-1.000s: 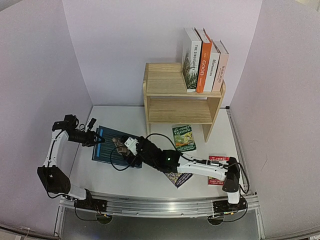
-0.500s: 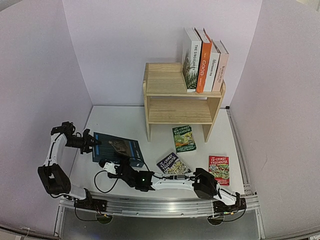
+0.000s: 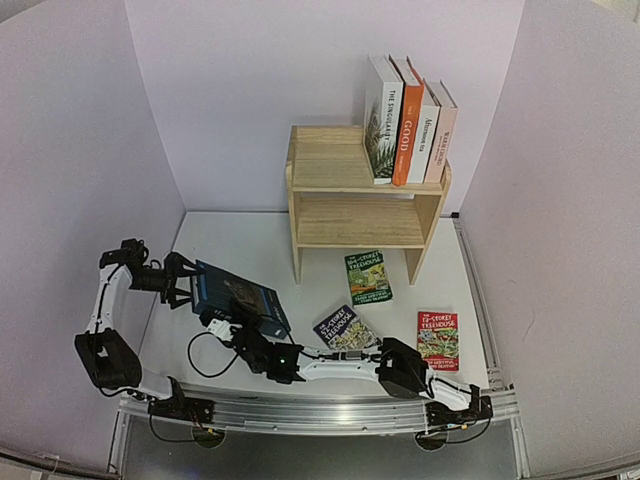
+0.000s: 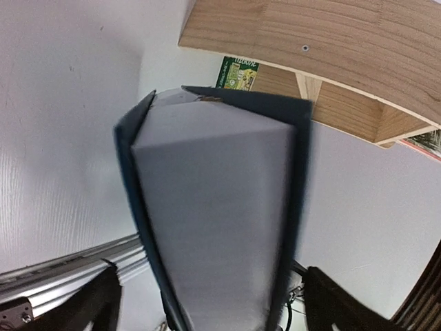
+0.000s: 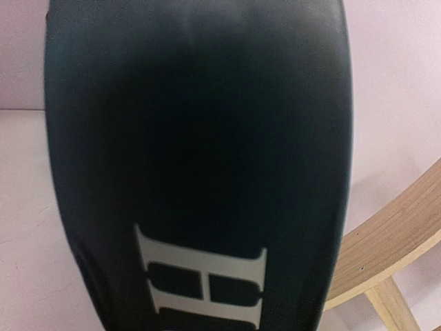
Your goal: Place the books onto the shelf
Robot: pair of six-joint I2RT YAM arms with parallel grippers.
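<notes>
The dark blue book stands tilted up off the table. My right gripper is at its near edge, gripping the spine, and that spine with a white "H" fills the right wrist view and hides the fingers. My left gripper is open at the book's left end, its fingers standing wide either side of the pale page edge. The wooden shelf holds several upright books at the right of its top tier.
Three small paperbacks lie flat on the table: green in front of the shelf, a dark one nearer, and red at the right. The shelf's lower tier is bare. Purple walls enclose the table.
My left gripper has opened and let go of the blue book's left end. My right arm swung round to the book's near edge and closed there; the book now tilts up.
</notes>
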